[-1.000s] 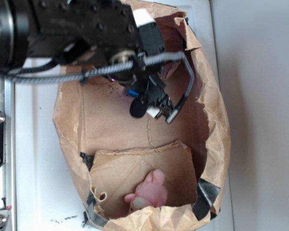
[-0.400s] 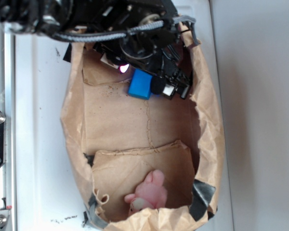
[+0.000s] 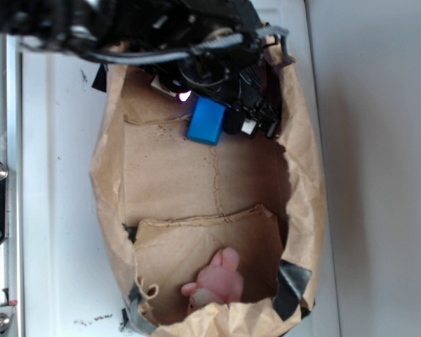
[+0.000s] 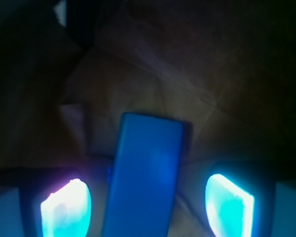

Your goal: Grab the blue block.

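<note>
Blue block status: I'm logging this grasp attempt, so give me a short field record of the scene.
target: blue block, inside the brown paper bag
gripper: fingers on either side of the block, gaps visible, open
contact: none visible
other item: pink plush toy at the bag's opposite end
support: white surface

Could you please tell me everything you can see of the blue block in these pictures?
The blue block is a small, flat, solid bright blue rectangle with rounded corners and a smooth surface. It sits inside the brown paper bag, near its upper end, far from the pink plush toy. In the wrist view it lies between the fingers of the gripper, with visible gaps on both sides.
</note>
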`<act>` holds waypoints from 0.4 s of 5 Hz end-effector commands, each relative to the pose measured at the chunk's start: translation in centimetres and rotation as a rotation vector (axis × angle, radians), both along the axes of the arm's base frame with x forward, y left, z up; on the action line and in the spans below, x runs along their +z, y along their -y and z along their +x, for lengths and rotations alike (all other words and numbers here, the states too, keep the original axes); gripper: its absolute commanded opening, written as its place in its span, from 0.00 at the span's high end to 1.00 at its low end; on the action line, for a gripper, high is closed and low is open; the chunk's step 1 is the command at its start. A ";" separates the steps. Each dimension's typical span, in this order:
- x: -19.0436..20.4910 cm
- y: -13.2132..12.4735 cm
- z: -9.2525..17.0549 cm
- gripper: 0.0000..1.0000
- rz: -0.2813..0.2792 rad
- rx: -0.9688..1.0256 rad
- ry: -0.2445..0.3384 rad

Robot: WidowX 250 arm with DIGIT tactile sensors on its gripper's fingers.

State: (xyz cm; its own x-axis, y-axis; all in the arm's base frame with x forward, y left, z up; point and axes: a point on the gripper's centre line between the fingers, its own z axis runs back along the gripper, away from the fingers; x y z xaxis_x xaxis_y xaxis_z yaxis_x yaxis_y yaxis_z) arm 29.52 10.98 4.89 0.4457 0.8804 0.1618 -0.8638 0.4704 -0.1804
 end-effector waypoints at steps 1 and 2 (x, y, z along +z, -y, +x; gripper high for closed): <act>0.6 -0.1 0.7 0.00 -0.001 0.006 0.058; -0.7 0.6 1.1 0.00 0.013 -0.010 0.045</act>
State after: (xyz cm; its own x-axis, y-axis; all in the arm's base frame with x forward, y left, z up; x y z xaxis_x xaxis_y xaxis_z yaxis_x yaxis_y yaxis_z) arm 30.77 9.49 3.04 0.4671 0.8689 0.1637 -0.8494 0.4924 -0.1902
